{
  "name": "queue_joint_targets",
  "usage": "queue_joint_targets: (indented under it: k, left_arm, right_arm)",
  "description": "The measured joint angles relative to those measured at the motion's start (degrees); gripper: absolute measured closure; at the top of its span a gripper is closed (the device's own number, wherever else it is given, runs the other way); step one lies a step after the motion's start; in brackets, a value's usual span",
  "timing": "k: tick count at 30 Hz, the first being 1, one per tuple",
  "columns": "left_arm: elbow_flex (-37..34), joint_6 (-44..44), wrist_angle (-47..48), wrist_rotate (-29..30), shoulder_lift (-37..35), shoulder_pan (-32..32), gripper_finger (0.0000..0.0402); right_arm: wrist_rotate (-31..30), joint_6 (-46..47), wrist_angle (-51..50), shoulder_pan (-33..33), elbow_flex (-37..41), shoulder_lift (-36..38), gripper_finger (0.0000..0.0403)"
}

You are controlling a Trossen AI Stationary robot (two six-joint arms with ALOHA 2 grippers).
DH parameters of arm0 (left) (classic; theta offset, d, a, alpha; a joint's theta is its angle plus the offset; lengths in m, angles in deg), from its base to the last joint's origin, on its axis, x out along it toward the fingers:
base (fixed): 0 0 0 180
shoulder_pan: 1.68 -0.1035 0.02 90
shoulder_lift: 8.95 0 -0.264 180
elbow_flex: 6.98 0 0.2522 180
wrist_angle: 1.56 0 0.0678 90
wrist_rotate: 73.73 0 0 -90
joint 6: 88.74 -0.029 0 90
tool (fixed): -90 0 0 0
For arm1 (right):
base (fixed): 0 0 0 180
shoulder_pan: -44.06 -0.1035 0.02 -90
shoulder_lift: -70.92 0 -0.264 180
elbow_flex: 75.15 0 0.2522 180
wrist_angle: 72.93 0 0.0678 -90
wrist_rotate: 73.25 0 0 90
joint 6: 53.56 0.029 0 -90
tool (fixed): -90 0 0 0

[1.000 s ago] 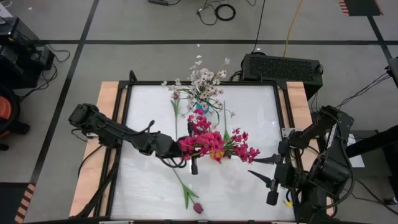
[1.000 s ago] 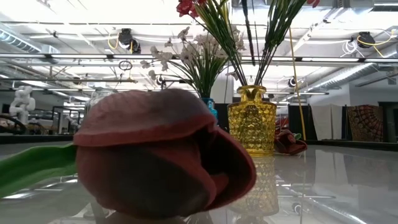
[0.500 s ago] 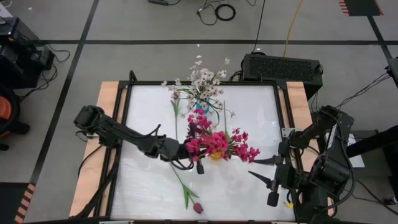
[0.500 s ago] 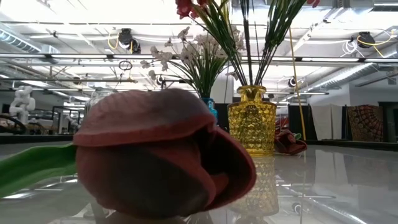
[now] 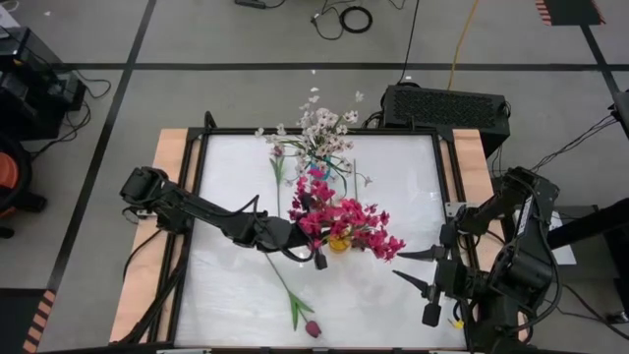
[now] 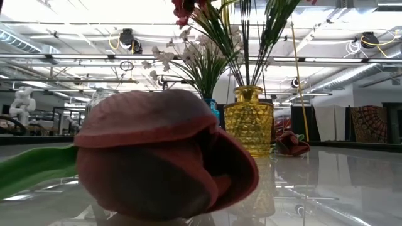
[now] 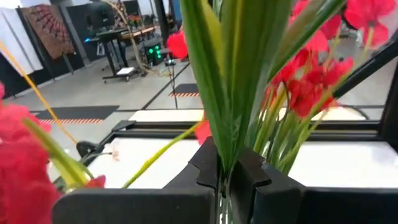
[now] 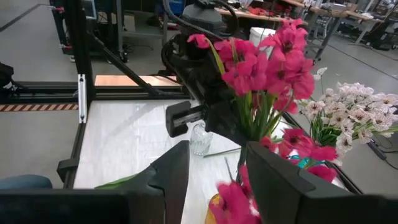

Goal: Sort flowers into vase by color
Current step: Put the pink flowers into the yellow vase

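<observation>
The left tool sits near the middle of the desk, pressed together on the green stems of a magenta spray, whose stem ends go down toward the yellow vase. The right tool waits by the desk's right edge, spread half apart and empty. White-pink blossoms already stand at the far edge. A maroon tulip lies loose at the near edge. It looks light, with a thin springy stem and a soft head; a mid-stem pinch seems safest.
</observation>
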Motion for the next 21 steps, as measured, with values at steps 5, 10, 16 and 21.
queue_joint_targets:
  k: [5, 10, 16, 21]
  left_arm:
    - [0.0, -0.5, -0.2, -1.0, 0.4, 0.1, 0.0381]
    - [0.1, -0.3, -0.3, -0.8, 1.3, 0.1, 0.0339]
    - [0.1, -0.4, -0.3, 0.2, 1.6, 0.1, 0.0271]
    - [0.1, -2.9, -0.2, 0.5, 1.6, 1.5, 0.0223]
  right_arm:
    - [0.0, 0.0, 0.0, 0.0, 0.0, 0.0, 0.0252]
    - [0.0, 0.0, 0.1, 0.0, 0.0, 0.0, 0.0252]
    - [0.0, 0.0, 0.1, 0.0, 0.0, 0.0, 0.0252]
    - [0.0, 0.0, 0.1, 0.0, 0.0, 0.0, 0.0252]
